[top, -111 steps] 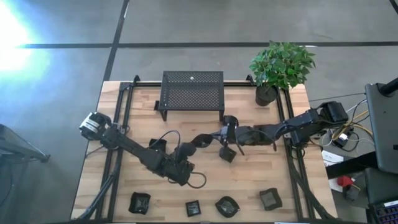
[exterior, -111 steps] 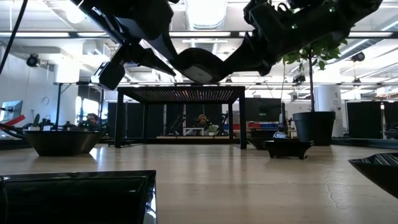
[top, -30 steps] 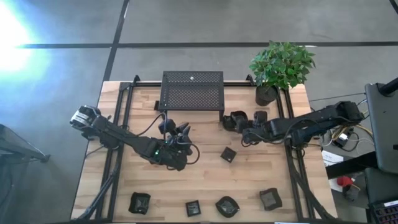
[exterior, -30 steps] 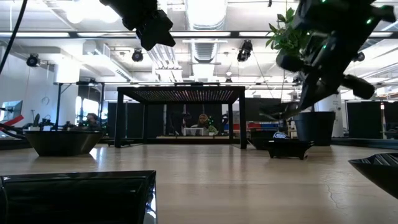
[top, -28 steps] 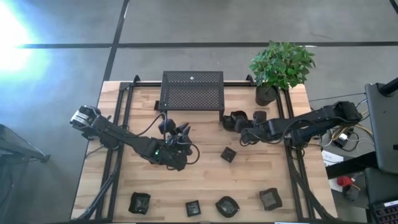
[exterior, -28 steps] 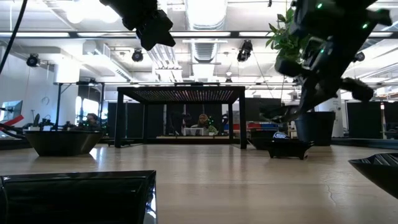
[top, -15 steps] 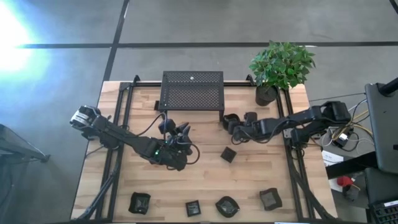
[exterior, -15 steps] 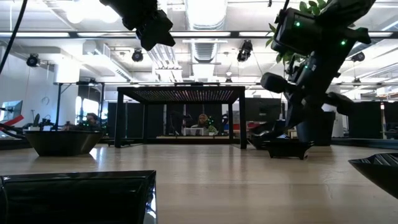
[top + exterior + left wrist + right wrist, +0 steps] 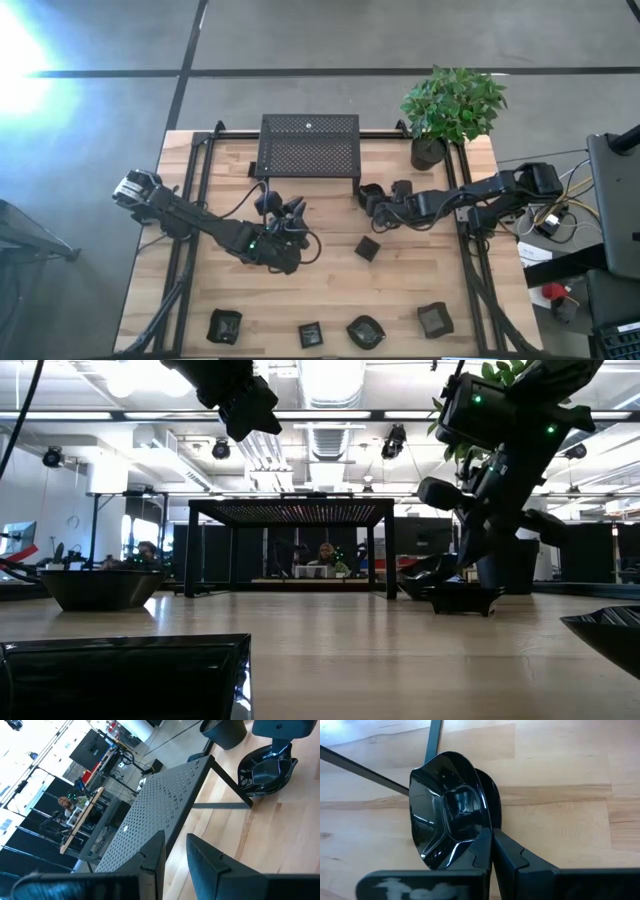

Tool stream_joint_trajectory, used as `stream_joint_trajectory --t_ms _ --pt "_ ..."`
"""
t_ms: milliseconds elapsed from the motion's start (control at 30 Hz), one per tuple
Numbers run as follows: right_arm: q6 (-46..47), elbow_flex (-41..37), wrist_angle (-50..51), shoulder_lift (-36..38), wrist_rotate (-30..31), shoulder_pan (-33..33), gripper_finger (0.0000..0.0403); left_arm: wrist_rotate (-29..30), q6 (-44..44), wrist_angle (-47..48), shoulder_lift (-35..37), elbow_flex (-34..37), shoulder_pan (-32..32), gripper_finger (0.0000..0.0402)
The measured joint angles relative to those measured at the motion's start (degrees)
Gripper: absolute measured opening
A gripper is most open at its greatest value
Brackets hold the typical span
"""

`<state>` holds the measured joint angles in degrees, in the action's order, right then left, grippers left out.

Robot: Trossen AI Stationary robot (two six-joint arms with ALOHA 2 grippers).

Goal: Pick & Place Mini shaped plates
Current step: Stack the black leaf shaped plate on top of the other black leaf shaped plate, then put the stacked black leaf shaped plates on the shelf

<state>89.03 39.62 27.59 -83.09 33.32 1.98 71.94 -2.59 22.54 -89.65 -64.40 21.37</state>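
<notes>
Right hand (image 9: 491, 851) pinches one glossy plate (image 9: 451, 815); seven more plates (image 9: 311, 335) lie loose.

Mini shaped plates (image 9: 366, 249): eight counted across the views. Perforated stand (image 9: 309, 145): one. Potted plant (image 9: 450, 105): one. Arms: two.

Glossy black plate (image 9: 451, 815) — pale wood table (image 9: 560, 780) — black perforated stand (image 9: 309, 144).
</notes>
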Motion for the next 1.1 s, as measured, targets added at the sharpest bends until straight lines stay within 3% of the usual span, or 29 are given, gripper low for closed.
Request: stream_joint_trajectory --t_ms 133,600,1100 --pt "-1.1 0.0 -0.1 0.0 -0.8 -0.1 0.0017 0.0 0.0 0.0 0.0 0.0 0.0 0.0078" --pt "-2.4 0.2 0.1 1.5 -2.2 0.0 0.0105 -0.6 3.0 0.1 1.8 0.0 0.1 0.0078" --pt "-9.1 0.3 0.8 10.9 -1.9 0.0 0.0083 -5.0 -0.1 0.2 7.2 0.0 0.2 0.0078"
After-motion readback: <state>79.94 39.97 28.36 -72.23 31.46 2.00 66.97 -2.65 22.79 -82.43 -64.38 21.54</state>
